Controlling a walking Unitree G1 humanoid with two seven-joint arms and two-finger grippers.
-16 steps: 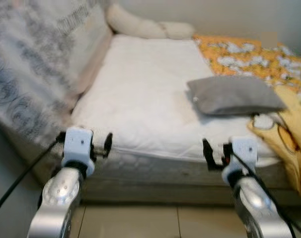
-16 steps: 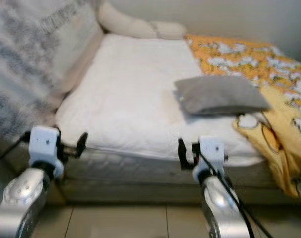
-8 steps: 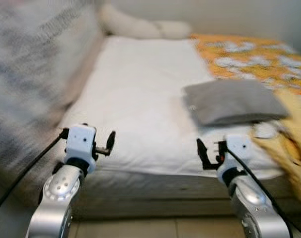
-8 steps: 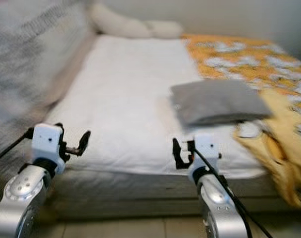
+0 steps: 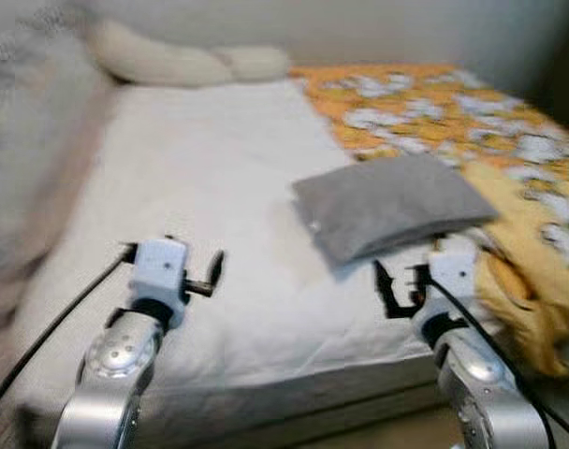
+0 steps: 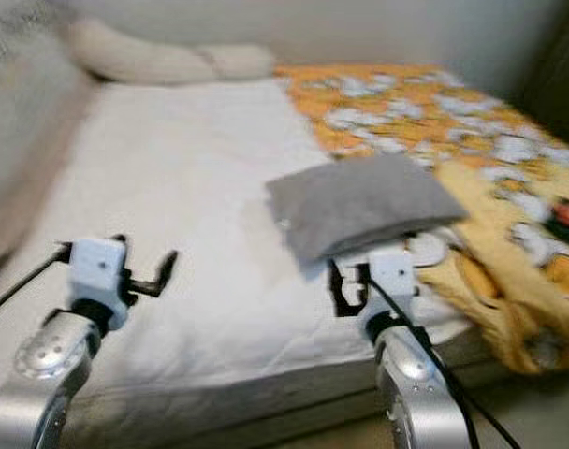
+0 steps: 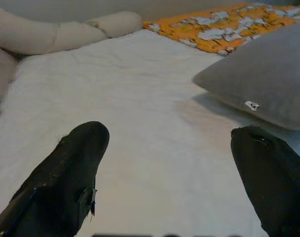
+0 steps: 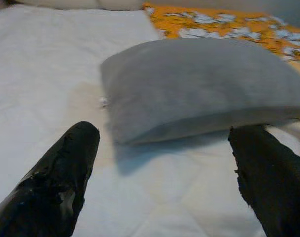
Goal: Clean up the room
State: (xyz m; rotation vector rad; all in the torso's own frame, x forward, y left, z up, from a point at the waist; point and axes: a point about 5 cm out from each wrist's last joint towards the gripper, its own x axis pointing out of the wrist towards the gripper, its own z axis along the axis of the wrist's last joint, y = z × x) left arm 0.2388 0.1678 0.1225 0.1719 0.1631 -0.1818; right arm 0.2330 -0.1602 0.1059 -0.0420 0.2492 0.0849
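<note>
Both grippers are held out over the near edge of the bed, fingers spread wide and empty. The left gripper (image 7: 169, 173) hangs above bare white sheet near the near left corner, its two black fingers (image 7: 66, 177) well apart with nothing between them. The right gripper (image 8: 165, 173) is just as open, its fingers (image 8: 56, 177) pointing at the grey pillow (image 5: 389, 201), which lies flat on the white mattress (image 5: 191, 187) toward the near right part of the bed. The pillow looks close in front of those fingertips but not touching them, though the head views are blurred, so that gap is hard to judge. An orange and white patterned blanket (image 5: 425, 103) covers the right side of the bed, and a yellow cloth (image 5: 537, 281) is bunched at the near right corner, just beside the pillow. A long cream bolster (image 5: 172, 64) lies along the far edge.
</note>
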